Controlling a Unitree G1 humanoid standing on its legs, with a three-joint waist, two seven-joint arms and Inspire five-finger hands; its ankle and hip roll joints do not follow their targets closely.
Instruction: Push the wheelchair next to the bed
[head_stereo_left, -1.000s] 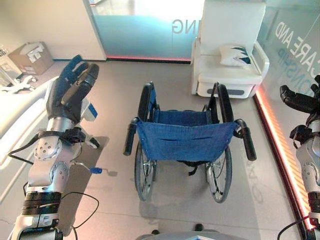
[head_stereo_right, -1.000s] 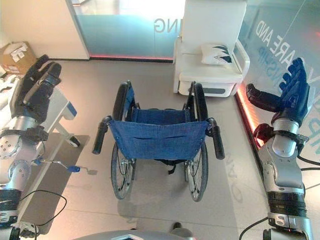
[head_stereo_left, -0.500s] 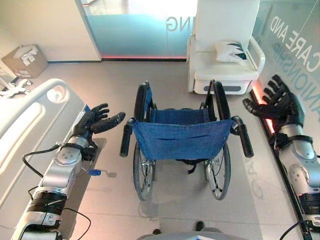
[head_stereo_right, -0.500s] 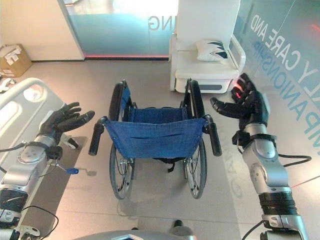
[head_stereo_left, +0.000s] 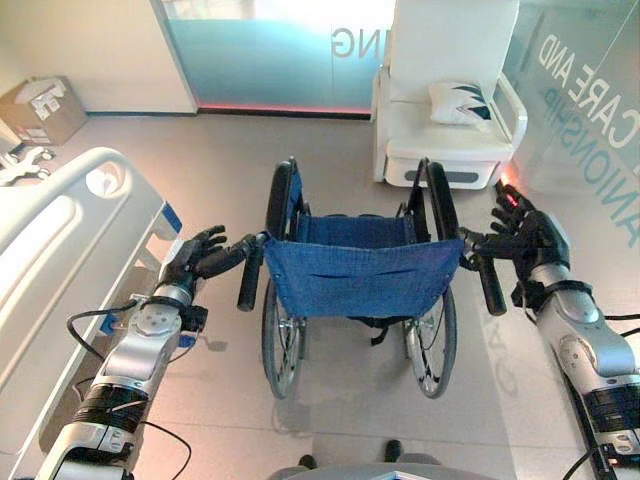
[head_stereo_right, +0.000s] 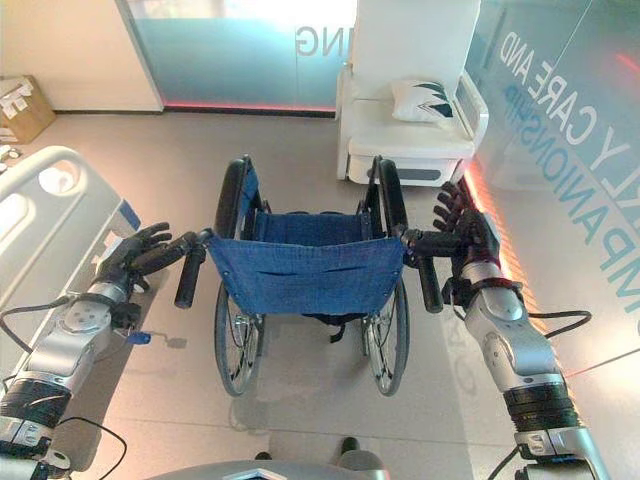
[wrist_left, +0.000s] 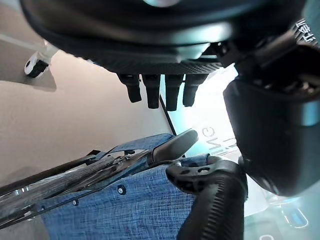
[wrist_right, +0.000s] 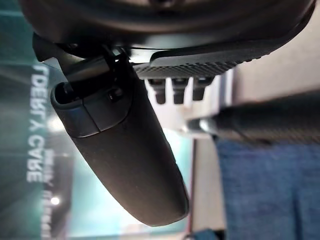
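I have the wheelchair (head_stereo_left: 355, 280) straight ahead between my two hands, its back toward me, with the bed (head_stereo_left: 60, 260) off beyond my left hand (head_stereo_left: 200, 255). Both the left and the right hand (head_stereo_right: 465, 235) are spread wide, holding nothing, each just beside its push handle. I expect a rigid frame that rolls easily and veers, so I'd grip both handles evenly.

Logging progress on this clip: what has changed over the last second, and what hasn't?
Both arms came down from raised positions and closed in on the wheelchair. The left hand now sits beside the left push handle and the right hand beside the right push handle, both open, neither gripping yet. The wheelchair, the bed and the white armchair appear unmoved; the camera itself shifted.
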